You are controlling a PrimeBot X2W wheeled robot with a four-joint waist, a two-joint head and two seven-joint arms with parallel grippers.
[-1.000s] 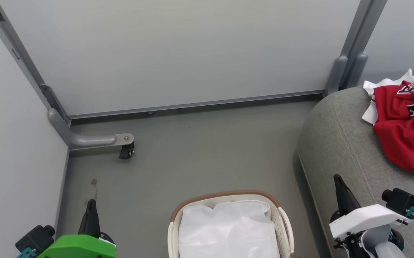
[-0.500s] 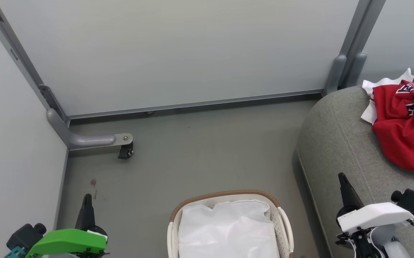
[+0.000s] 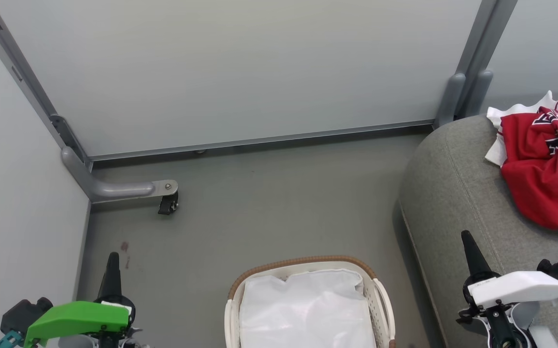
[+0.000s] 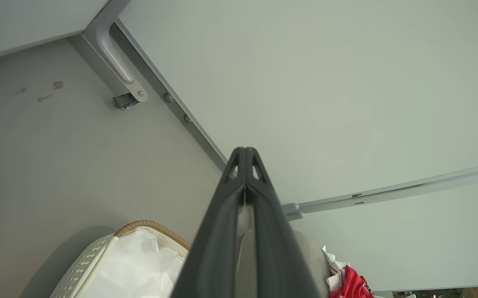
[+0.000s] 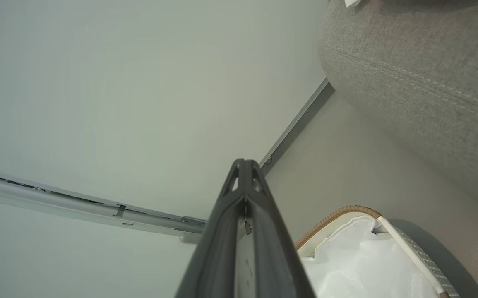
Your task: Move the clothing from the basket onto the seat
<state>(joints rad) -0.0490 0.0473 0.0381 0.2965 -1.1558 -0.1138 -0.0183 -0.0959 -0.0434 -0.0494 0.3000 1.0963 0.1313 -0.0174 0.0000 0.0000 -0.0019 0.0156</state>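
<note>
Grey floor point(image 3: 269, 208) is bearing the basket point(image 3: 303, 262), which is showing its white liner point(image 3: 307, 309). The clothing point(image 3: 539, 183) is lying on the seat point(image 3: 452, 203), right of the basket. Left gripper point(image 3: 113, 258) and right gripper point(image 3: 467, 239) are flanking the basket, clenched and empty. Another dip would be risking a snagged liner.

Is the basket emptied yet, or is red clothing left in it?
Emptied, as far as visible: the basket holds a white liner, no red; the clothing lies crumpled on the seat. Basket's near end is cropped.

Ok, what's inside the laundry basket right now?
Inside the basket, a crumpled white liner sheet covers everything in view. Anything beneath the sheet is hidden, and the basket's near end is cut off by the frame.
</note>
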